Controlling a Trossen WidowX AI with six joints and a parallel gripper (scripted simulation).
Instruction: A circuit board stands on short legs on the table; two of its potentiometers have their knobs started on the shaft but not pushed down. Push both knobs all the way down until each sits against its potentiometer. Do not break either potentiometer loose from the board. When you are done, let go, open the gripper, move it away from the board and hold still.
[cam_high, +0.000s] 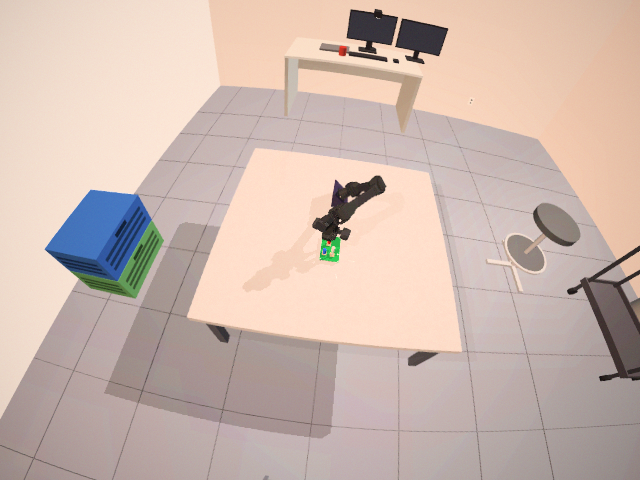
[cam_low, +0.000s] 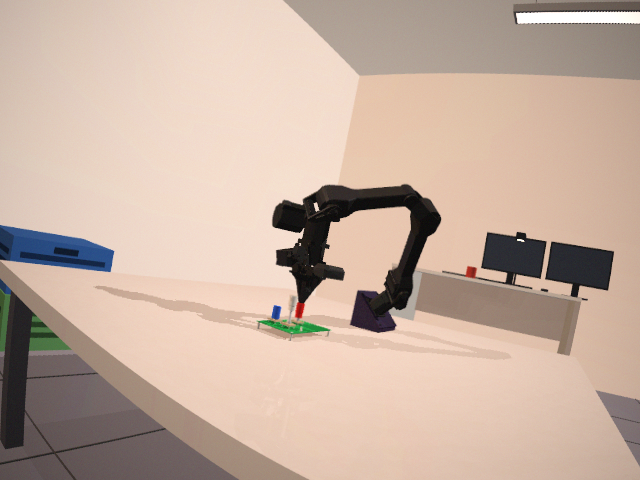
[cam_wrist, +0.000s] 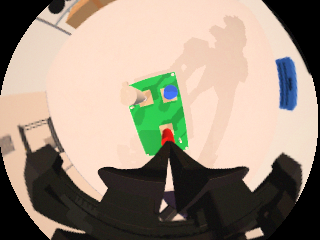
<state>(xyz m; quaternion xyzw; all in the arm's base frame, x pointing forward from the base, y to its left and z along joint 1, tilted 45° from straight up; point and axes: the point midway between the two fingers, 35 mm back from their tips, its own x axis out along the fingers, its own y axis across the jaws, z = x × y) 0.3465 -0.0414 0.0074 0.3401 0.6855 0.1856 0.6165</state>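
Note:
A small green circuit board (cam_high: 328, 254) (cam_low: 310, 327) (cam_wrist: 148, 126) stands on short legs near the middle of the table. It carries a red knob (cam_low: 299, 308) (cam_wrist: 167, 135) (cam_high: 329, 242) and a blue knob (cam_low: 276, 311) (cam_wrist: 171, 92) (cam_high: 324, 251), plus a pale knob between them. My gripper (cam_low: 303, 300) (cam_wrist: 168, 143) is shut, empty, and points straight down. Its joined fingertips rest right at the top of the red knob. The blue knob stands apart to the left in the exterior view.
The arm's purple base block (cam_low: 371, 312) (cam_high: 338, 191) sits on the table behind the board. A blue and green crate stack (cam_high: 105, 242), a stool (cam_high: 553, 227), a dark rack (cam_high: 615, 320) and a desk with monitors (cam_high: 356, 64) stand around the table.

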